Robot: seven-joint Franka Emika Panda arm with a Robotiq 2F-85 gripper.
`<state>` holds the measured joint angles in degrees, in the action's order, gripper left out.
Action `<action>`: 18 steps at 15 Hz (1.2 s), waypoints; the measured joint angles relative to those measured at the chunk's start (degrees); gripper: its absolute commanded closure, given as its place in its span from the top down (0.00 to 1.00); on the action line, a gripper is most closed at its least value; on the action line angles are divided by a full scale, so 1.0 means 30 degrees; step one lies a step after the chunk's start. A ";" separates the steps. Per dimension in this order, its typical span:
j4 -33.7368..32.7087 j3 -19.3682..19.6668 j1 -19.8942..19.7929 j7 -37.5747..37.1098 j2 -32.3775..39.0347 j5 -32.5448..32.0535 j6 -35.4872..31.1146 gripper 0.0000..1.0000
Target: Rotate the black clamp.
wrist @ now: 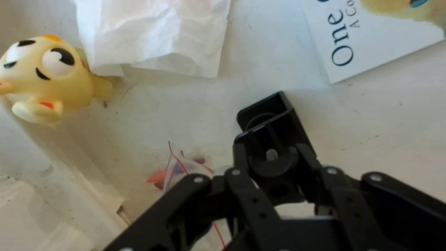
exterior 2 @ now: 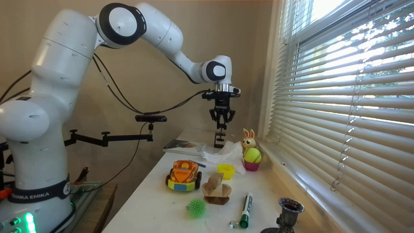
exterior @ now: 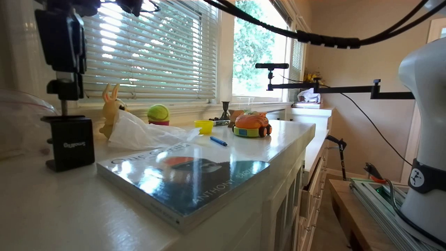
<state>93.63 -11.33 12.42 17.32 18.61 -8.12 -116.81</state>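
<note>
- Wrist view: I have the gripper point(wrist: 271, 153) narrow, its jaws holding the round knob point(wrist: 274, 169) of the black clamp point(wrist: 295, 130).
- Both exterior views show the clamp's body upright on the counter point(exterior 2: 155, 200), directly below my jaws.
- Lower than the jaws and apart, I see a book point(wrist: 369, 45) and a rabbit toy point(wrist: 75, 87).

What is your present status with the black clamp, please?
Gripper apparently shut on knob. Black clamp on counter, screw vertical. Clear bag close beside, possibly in the way.
</note>
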 measured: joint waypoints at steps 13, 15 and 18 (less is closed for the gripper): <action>0.1321 0.0069 0.0245 -0.4408 -0.0980 -0.0110 -0.0022 0.13; 0.1759 0.0127 0.0254 -0.4808 -0.1291 -0.0627 -0.0021 0.13; 0.2371 0.0284 0.0254 -0.5424 -0.1826 -0.1500 -0.0011 0.13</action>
<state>100.74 -10.48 13.18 1.05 13.13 -12.62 -116.85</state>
